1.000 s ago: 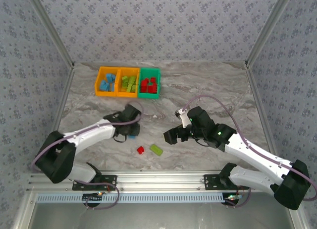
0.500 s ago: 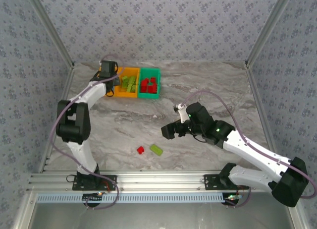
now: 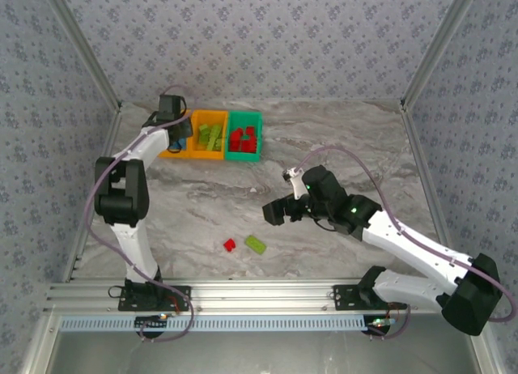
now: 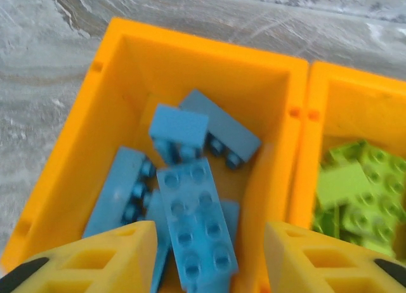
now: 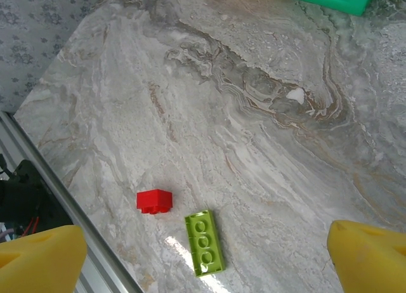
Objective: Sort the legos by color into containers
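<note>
Yellow fingers (image 4: pixel 114 255) of the left gripper (image 4: pixel 206 245) stand apart over the leftmost orange plastic bin (image 4: pixel 108 84), a blue studded brick (image 4: pixel 196 229) lying loose between them. The right gripper (image 5: pixel 206 261), spread wide, hovers above a small red brick (image 5: pixel 154 201) and a lime brick (image 5: pixel 204 242) on the marble table (image 5: pixel 254 115).

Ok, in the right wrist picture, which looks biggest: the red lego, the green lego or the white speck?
1. green lego
2. red lego
3. white speck.
</note>
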Controlling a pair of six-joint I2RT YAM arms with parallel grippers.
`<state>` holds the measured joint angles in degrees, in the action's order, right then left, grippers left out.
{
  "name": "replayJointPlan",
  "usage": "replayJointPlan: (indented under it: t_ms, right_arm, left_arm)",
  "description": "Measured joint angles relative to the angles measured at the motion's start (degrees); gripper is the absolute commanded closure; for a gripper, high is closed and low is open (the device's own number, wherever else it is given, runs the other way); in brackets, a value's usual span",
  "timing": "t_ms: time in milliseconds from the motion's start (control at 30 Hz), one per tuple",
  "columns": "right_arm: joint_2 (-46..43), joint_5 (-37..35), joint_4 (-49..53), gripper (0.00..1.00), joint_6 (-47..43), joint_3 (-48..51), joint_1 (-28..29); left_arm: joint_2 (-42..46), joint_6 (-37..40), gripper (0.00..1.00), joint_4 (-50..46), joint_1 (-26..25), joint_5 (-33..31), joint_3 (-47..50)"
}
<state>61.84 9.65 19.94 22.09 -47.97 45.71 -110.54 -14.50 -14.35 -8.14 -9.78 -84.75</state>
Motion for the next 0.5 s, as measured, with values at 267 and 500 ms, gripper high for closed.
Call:
replayJointPlan:
  t_ms: [267, 500]
  right_arm:
    - [10.19, -6.71, 0.72, 0.02, 0.02, -2.99, 4.37]
    - [19.65, -8.0, 0.85, 0.08, -0.02, -3.21, 11.06]
  left_arm:
    - [33.59, -2.19, 0.53, -1.6, -16.63, 1.4, 18.27]
    - [52.39, 3.45, 0.52, -12.76, -36.02, -2.08, 21.9]
